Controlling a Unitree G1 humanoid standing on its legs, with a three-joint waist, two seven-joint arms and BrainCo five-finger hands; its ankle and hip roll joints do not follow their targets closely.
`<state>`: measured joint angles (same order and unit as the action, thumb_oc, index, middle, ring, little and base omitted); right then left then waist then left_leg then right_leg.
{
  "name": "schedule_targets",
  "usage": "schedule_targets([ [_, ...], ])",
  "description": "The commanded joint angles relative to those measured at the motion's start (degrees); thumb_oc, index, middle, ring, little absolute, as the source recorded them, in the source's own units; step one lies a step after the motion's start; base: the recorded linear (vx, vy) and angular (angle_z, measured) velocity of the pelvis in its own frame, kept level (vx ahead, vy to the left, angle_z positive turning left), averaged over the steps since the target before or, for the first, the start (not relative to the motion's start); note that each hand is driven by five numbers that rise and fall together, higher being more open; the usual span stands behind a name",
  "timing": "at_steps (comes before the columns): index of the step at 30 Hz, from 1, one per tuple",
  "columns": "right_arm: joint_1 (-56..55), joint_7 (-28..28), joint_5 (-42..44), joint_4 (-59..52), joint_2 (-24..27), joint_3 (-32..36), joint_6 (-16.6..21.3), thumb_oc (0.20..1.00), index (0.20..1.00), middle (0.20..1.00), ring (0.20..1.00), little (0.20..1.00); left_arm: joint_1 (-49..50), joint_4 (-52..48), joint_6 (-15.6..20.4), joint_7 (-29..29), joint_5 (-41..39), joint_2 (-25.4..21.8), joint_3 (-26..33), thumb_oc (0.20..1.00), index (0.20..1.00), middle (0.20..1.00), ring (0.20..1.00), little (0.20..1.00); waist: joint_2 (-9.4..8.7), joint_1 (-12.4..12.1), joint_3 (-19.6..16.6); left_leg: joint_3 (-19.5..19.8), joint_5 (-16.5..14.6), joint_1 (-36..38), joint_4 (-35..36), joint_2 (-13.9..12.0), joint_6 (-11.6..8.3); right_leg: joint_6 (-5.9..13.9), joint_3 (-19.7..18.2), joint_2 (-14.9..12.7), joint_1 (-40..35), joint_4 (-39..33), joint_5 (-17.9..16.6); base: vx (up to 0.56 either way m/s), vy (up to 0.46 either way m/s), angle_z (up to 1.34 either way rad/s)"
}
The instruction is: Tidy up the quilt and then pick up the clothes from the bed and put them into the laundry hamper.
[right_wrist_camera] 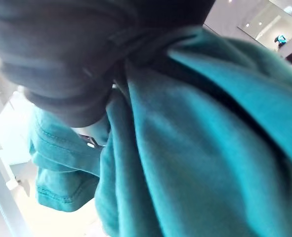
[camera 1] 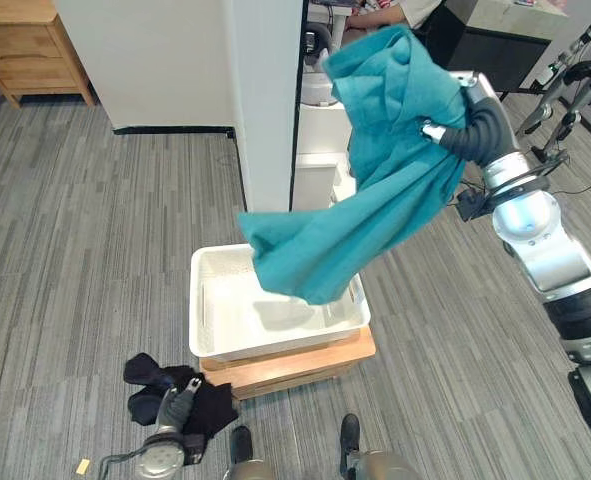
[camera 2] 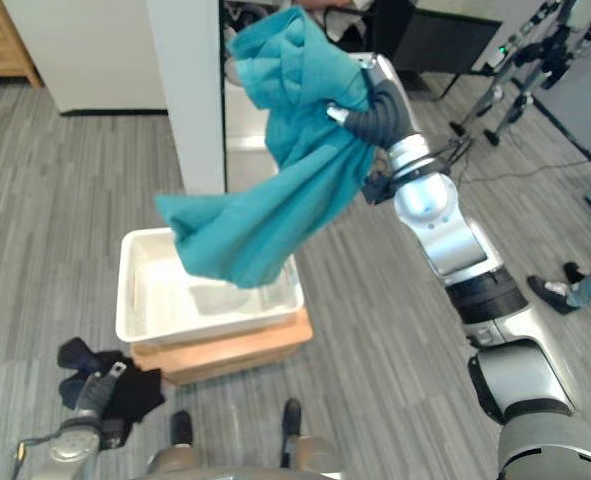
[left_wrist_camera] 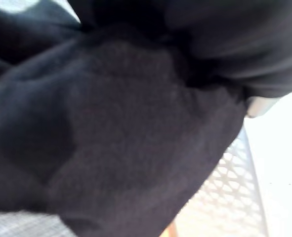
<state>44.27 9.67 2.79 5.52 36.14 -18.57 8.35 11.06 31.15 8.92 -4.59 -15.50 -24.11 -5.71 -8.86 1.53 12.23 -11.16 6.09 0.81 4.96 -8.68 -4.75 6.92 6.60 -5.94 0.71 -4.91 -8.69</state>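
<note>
Teal shirt going into the hamper

My right hand grips the teal shirt high, its low end hanging over the white hamper. I should bring it lower and over the middle before letting go. My left hand holds dark clothes beside the hamper. A white pillar stands close behind.

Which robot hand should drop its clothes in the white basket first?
Probably the right hand: its teal garment already hangs over the white hamper. The left hand holds black clothing low beside it.
</note>
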Motion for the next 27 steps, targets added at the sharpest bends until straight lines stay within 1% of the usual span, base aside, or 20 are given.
schedule_targets([
  [1,0.93,-0.83,-0.28,0.56,-4.72,-1.66,1.00,0.200,0.200,0.200,0.200,0.200,-4.84,-8.53,5.20,-0.14,-3.32,-4.57,1.90,0.200,0.200,0.200,0.200,0.200,1.21,-2.37,0.46,-0.84,-8.93,3.73,0.04,1.26,0.35,2.45,1.59,-3.63,-0.50,-0.09,7.46,-0.03,-0.057,0.19],
  [4,-3.17,-2.11,-2.24,4.47,-11.12,-4.09,0.27,0.200,0.200,0.200,0.200,0.200,-5.60,-15.38,6.20,0.38,-3.89,-5.93,2.72,0.200,0.200,0.200,0.200,0.200,2.22,-3.34,1.63,0.10,-8.37,2.42,0.04,1.16,0.07,2.19,2.31,-3.57,0.07,-0.09,7.62,-0.02,-0.052,0.09],
  [6,-5.25,-2.64,-3.33,9.32,-14.09,-6.06,-0.31,0.200,0.200,0.200,0.200,0.200,-7.47,-19.79,7.39,0.82,-5.06,-6.79,2.79,0.200,0.200,0.200,0.200,0.200,2.99,-3.74,2.61,0.70,-8.03,1.58,0.04,1.13,-0.13,2.06,2.65,-3.58,0.43,-0.09,7.69,-0.02,-0.055,0.24],
  [7,-5.86,-2.89,-4.14,11.72,-14.80,-6.92,-0.84,0.200,0.200,0.200,0.200,0.200,-8.61,-21.65,7.92,1.05,-5.61,-7.20,2.80,0.200,0.200,0.200,0.200,0.200,3.34,-3.86,3.04,1.01,-7.80,1.12,0.04,1.12,-0.23,2.02,2.76,-3.57,0.64,-0.09,7.74,-0.04,-0.062,0.37],
  [8,-6.04,-3.32,-6.22,14.56,-15.00,-8.26,-1.43,0.755,0.755,0.755,0.755,0.755,-10.62,-24.10,8.67,1.32,-5.94,-8.12,2.65,0.200,0.200,0.200,0.200,0.200,3.78,-3.98,3.60,1.41,-7.53,0.51,0.04,1.11,-0.44,1.95,2.94,-3.63,0.97,-0.09,7.74,-0.04,-0.061,0.28],
  [9,-5.52,-3.14,-8.97,16.56,-14.41,-9.16,-2.17,1.000,1.000,1.000,1.000,1.000,-12.13,-25.59,9.31,1.33,-6.21,-8.87,2.58,0.200,0.200,0.200,0.200,0.200,4.04,-4.07,3.81,1.61,-7.37,0.09,0.04,1.09,-0.60,1.96,3.08,-3.62,1.26,-0.09,7.81,-0.02,-0.060,0.30],
  [11,-3.40,-2.70,-19.06,19.41,-12.14,-11.75,-3.52,1.000,1.000,1.000,1.000,1.000,-14.00,-29.91,10.44,1.32,-6.60,-10.17,3.43,0.200,0.200,0.200,0.200,0.200,4.73,-4.13,4.07,1.89,-7.32,-0.22,0.04,0.82,-0.99,1.97,3.48,-3.54,1.35,-0.09,8.21,0.02,-0.045,0.21],
  [12,-1.92,-2.15,-27.14,21.23,-10.52,-13.51,-4.97,1.000,1.000,1.000,1.000,1.000,-14.31,-32.90,10.92,0.78,-6.16,-10.83,4.50,0.200,0.200,0.200,0.200,0.200,4.98,-4.05,3.91,1.86,-7.11,-0.54,0.04,0.69,-1.18,1.93,3.58,-3.53,1.62,-0.09,8.30,0.02,-0.024,0.13],
  [13,-1.23,-1.22,-32.50,23.26,-9.86,-14.48,-6.20,1.000,1.000,1.000,1.000,1.000,-14.68,-34.83,11.56,-0.07,-5.77,-10.97,4.99,0.200,0.200,0.200,0.200,0.200,5.12,-4.02,3.73,1.81,-7.05,-0.65,0.04,0.61,-1.25,1.95,3.51,-3.54,1.73,-0.09,8.46,0.02,-0.014,0.10],
  [14,-1.17,0.13,-37.96,25.55,-10.06,-15.42,-6.99,1.000,1.000,1.000,1.000,1.000,-15.19,-37.34,12.16,-1.10,-4.59,-11.05,5.43,0.200,0.200,0.200,0.200,0.200,5.38,-3.76,3.54,1.63,-7.02,-0.70,0.04,0.43,-1.35,1.94,3.39,-3.53,1.78,-0.09,8.57,0.00,0.000,0.00],
  [16,-2.99,3.15,-44.39,28.70,-10.91,-16.17,-8.02,1.000,1.000,1.000,1.000,1.000,-17.80,-41.08,12.95,-3.96,-1.76,-11.45,6.08,0.200,0.200,0.200,0.200,0.200,5.70,-2.93,3.23,1.44,-7.11,-0.67,0.04,0.09,-1.59,1.91,3.09,-3.36,1.84,-0.09,8.71,0.00,0.000,0.00],
  [18,-6.13,4.75,-48.11,29.02,-10.87,-15.79,-9.09,1.000,1.000,1.000,1.000,1.000,-21.98,-42.88,12.77,-6.38,2.17,-12.44,5.09,0.200,0.200,0.200,0.200,0.200,5.95,-1.71,2.92,1.20,-7.34,-0.43,0.04,-0.05,-1.63,1.98,2.71,-3.24,1.81,-0.09,8.82,0.04,0.001,-0.03],
  [19,-10.28,5.44,-50.07,26.54,-9.31,-14.33,-9.59,1.000,1.000,1.000,1.000,1.000,-27.21,-42.94,11.93,-8.18,5.72,-12.78,3.11,0.200,0.200,0.200,0.200,0.200,6.05,0.42,2.73,0.64,-7.62,0.15,0.04,-0.21,-1.66,2.09,2.28,-3.15,1.77,-0.09,8.87,0.04,0.001,-0.04],
  [20,-10.58,5.29,-50.17,26.16,-9.09,-14.05,-9.66,1.000,1.000,1.000,1.000,1.000,-27.52,-42.74,11.93,-8.33,5.88,-12.71,2.76,0.200,0.200,0.200,0.200,0.200,6.08,0.23,2.72,0.64,-7.63,0.14,0.04,-0.20,-1.66,2.10,2.28,-3.16,1.78,-0.09,8.88,0.03,0.001,-0.19],
  [21,-12.81,5.54,-50.80,23.94,-7.86,-12.59,-9.59,1.000,1.000,1.000,1.000,1.000,-29.82,-42.12,11.68,-9.20,7.72,-12.88,1.59,0.200,0.200,0.200,0.200,0.200,6.16,1.17,2.72,0.32,-7.79,0.32,0.04,-0.20,-1.65,2.20,1.87,-3.16,1.92,-0.09,8.81,0.01,0.003,-0.21],
  [24,-19.94,6.59,-49.76,15.79,-4.33,-7.15,-9.22,1.000,1.000,1.000,1.000,1.000,-35.29,-38.08,10.42,-12.40,11.53,-11.78,-1.39,0.200,0.200,0.200,0.200,0.200,6.57,4.71,2.95,-1.24,-8.71,1.41,0.04,-0.34,-1.51,2.59,0.45,-3.00,2.54,-0.09,8.74,0.02,0.012,-0.22],
  [25,-21.94,6.65,-49.10,13.04,-3.51,-5.33,-8.89,1.000,1.000,1.000,1.000,1.000,-36.33,-35.13,9.76,-13.32,12.85,-11.24,-2.53,0.200,0.200,0.200,0.200,0.200,6.61,5.41,2.94,-2.19,-8.57,1.52,0.04,-0.38,-1.44,2.62,-0.47,-2.99,3.23,-0.09,8.26,-0.01,0.022,-0.47],
  [26,-23.20,6.86,-48.51,10.89,-3.08,-4.03,-8.62,1.000,1.000,1.000,1.000,1.000,-36.81,-32.53,9.11,-13.79,13.39,-10.49,-3.45,0.200,0.200,0.200,0.200,0.200,6.67,6.29,2.96,-3.09,-8.76,1.79,0.04,-0.46,-1.42,2.73,-1.28,-2.94,3.68,-0.09,8.10,0.01,0.031,-0.65],
  [27,-24.32,7.28,-47.83,9.18,-3.04,-3.30,-8.05,1.000,1.000,1.000,1.000,1.000,-36.74,-29.64,8.31,-13.75,13.96,-9.84,-4.23,0.200,0.200,0.200,0.200,0.200,6.81,7.71,3.03,-4.24,-9.29,2.43,0.04,-0.55,-1.38,3.02,-2.17,-2.81,3.90,-0.09,8.11,0.03,0.023,-0.86],
])
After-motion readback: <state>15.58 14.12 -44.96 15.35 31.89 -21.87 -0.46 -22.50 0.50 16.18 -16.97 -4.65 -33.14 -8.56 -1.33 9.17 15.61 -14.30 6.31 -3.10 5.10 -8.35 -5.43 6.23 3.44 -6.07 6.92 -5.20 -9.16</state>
